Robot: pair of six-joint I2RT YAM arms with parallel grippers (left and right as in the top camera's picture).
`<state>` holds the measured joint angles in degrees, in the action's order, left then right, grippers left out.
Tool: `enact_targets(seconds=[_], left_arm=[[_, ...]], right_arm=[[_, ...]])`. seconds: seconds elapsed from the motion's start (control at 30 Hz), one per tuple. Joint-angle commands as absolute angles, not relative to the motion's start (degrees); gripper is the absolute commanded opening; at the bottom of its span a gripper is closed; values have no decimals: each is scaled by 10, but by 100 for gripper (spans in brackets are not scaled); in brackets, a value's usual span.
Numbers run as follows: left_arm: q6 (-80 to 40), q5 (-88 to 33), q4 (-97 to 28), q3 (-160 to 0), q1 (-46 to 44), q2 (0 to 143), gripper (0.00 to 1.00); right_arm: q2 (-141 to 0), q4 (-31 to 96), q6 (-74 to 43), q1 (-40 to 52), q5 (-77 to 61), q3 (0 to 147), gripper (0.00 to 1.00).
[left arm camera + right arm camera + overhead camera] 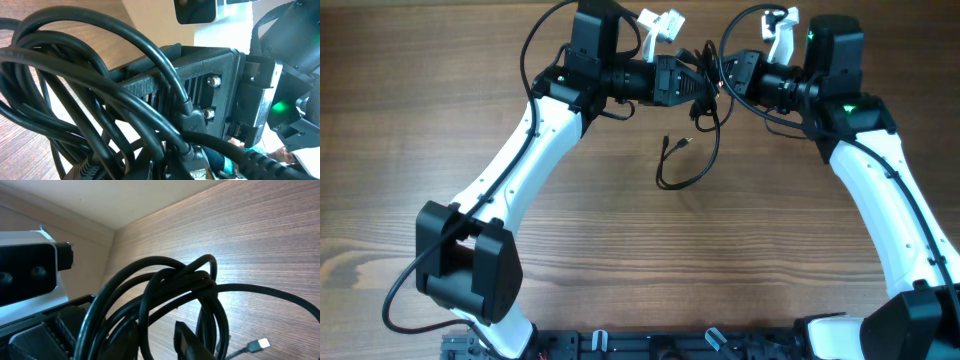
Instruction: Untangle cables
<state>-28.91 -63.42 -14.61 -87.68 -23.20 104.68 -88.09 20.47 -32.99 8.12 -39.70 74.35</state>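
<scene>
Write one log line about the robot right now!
cables tangled, bunched between left gripper and right gripper | loose end trails onto table | jaws hidden | untangling not done

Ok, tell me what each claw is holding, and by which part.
Both the left claw and right claw meet at the knotted middle of the cables, apparently gripping it; one plug end lies free. Cords hide the grip itself, so unconfirmed.

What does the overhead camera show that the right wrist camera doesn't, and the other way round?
Only overhead: the left arm and right arm meeting at the cables, and one cord looping loose toward the table's middle. Only right wrist: close up, the loops crossing over each other. Both: those black cables, a plug with a metal tip and the wooden table.
</scene>
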Motion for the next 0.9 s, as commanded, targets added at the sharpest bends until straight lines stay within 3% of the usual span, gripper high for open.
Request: enact_targets(seconds=[0.0,0.1,0.23,0.6,0.87], left_arm=[[-300,-681,-144,-881,-246,1039,4],[-305,-683,-144,-881,-246,1039,4],[-305,-683,-144,-881,-246,1039,4],[-305,-657,-152,-881,-224,1039,4],[-303,-410,-301,-881,-214,1039,4]], right_arm=[[-895,197,-319,104,-421,753,24],[-909,196,-313,125,-421,753,22],[-913,197,-299,128,-420,753,4],[-863,277,-264,-20,-415,753,4],[-799,363,-219,-88,-376,753,4]])
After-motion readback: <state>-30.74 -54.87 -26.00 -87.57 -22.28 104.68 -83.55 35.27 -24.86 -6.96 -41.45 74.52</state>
